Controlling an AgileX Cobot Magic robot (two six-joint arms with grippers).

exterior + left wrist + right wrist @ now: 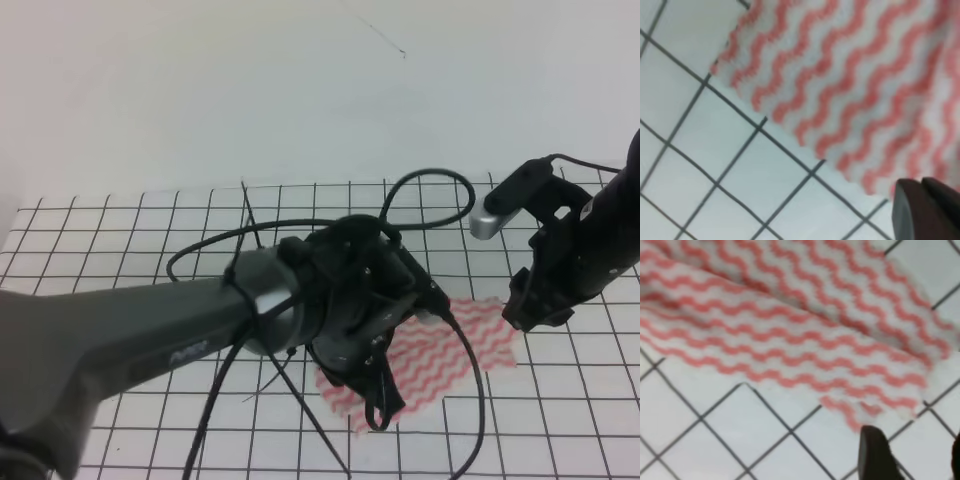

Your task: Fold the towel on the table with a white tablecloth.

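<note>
- Two grippers of mine were over the towel (455, 345), one at each end, as the high view showed.
- Towel lay flat on the tablecloth (120, 235) covering the table (600, 430), right of centre, red-pink wavy stripes on white, a soft ridge across it in the right wrist view.
- My left gripper (378, 405) hung over the towel's near-left corner; arm and cables hid that part of the cloth.
- Left wrist view: two dark fingertips (925, 210) showed close together, bottom right, just off the towel's edge. Could not tell whether they held anything.
- My right gripper (535, 305) sat at the towel's right edge.
- Right wrist view: two dark fingers (875, 455) with a gap between them, nothing in it, tips just past the towel's corner over bare grid.
</note>
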